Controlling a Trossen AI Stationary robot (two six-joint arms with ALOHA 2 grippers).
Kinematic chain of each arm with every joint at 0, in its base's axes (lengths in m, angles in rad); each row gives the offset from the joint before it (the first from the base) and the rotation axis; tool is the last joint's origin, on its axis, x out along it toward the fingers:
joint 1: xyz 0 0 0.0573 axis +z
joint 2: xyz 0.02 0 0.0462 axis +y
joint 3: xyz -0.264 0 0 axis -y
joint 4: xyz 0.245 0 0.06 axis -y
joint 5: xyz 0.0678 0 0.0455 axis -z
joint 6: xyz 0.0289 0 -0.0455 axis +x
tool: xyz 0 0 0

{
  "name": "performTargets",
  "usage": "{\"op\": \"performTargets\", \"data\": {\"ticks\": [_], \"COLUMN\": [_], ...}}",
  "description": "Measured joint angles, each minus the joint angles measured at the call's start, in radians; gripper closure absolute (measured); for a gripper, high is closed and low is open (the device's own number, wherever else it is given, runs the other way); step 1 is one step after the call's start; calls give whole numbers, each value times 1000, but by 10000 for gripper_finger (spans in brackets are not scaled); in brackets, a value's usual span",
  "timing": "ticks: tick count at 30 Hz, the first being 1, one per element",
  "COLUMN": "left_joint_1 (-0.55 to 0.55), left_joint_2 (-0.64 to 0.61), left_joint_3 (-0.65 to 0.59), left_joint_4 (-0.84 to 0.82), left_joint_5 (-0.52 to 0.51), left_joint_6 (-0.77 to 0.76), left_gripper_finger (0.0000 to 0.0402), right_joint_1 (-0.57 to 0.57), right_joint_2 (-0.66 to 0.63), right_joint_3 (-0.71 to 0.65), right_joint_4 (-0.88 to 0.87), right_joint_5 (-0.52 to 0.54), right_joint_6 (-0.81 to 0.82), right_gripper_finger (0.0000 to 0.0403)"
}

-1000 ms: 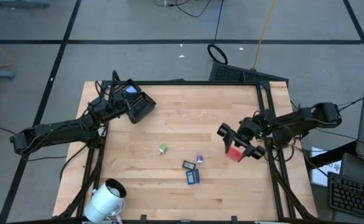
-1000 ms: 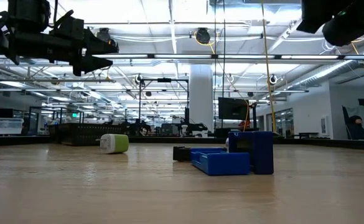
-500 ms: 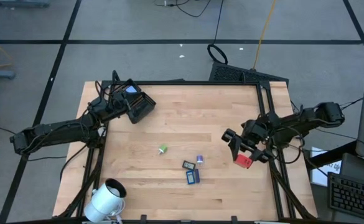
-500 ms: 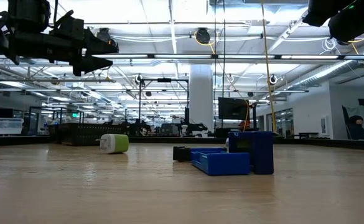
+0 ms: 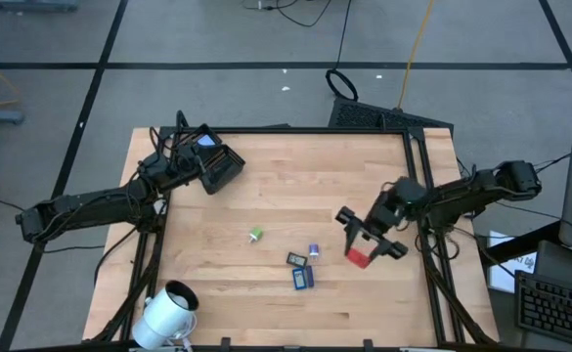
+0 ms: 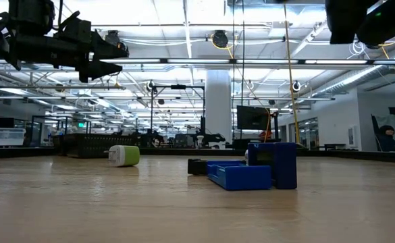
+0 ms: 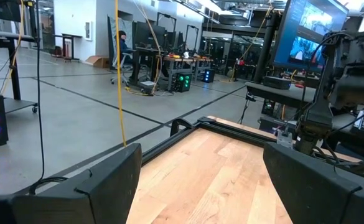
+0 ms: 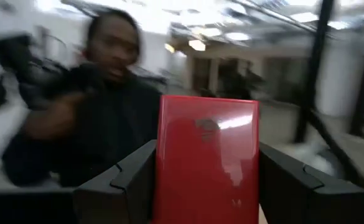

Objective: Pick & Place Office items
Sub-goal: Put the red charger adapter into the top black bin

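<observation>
My right gripper (image 5: 364,235) hangs over the table's right part, shut on a red flat rectangle (image 5: 359,257) that fills the middle of the right wrist view (image 8: 206,162). To its left, several small items lie flat on the wood: a green-and-white bit (image 5: 256,235), a dark rectangle (image 5: 295,259), a blue one (image 5: 303,279) and a small blue-purple one (image 5: 314,251). The low view shows the green bit (image 6: 124,155) and the blue pieces (image 6: 241,177). My left gripper (image 7: 200,180) waits open, high over the far-left part (image 5: 212,164). My right gripper pinches the red rectangle by its two long side edges (image 8: 166,180), one finger (image 8: 129,180) on each side. Its broad face is turned to the wrist camera and its free end sticks out past the fingers. The fingers reach nearly level from the right. The rectangle is lifted clear of the table.
A black tray (image 6: 89,144) sits far back on the left. A large white cylinder (image 5: 168,311) stands at the near-left corner. A black frame (image 5: 418,196) runs along the table's right edge. A blurred person shows behind the red piece (image 8: 101,93). Bare wood (image 5: 295,186) lies between the arms.
The right gripper, carrying the red rectangle, swung a little toward the right and near edges, then came back toward the table's left, nearer the blue items, turning as it went. It stayed shut on the rectangle. The left arm and the loose items kept still.
</observation>
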Motion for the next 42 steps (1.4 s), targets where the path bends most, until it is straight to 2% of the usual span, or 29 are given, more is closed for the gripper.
{"op": "performTargets", "data": {"ticks": [4, 9, 17, 19, 27, 32, 35, 38, 42], "left_joint_1": [0, 0, 0, 0, 0, 0, 0, 0, 0], "left_joint_2": [0, 0, 0, 0, 0, 0, 0, 0, 0], "left_joint_3": [0, 0, 0, 0, 0, 0, 0, 0, 0], "left_joint_4": [0, 0, 0, 0, 0, 0, 0, 0, 0], "left_joint_5": [0, 0, 0, 0, 0, 0, 0, 0, 0], "left_joint_6": [0, 0, -1, -1, -1, -1, -2, -4, -4], "left_gripper_finger": [66, 66, 66, 66, 66, 66, 66, 66, 66], "right_joint_1": [-24, -25, -3, 3, 41, 57, 63, 57, 24], "right_joint_2": [0, 0, 0, 0, 0, 0, 0, 0, 0], "right_joint_3": [0, 0, 0, 0, 0, 0, 0, 0, 0], "right_joint_4": [-108, -239, -386, -405, -414, -364, -356, -342, -339], "right_joint_5": [202, 523, 1177, 1302, 1607, 1669, 1657, 1522, 1230], "right_joint_6": [-86, -237, -532, -584, -792, -853, -830, -718, -555], "right_gripper_finger": [190, 190, 190, 190, 190, 190, 190, 190, 190]}}
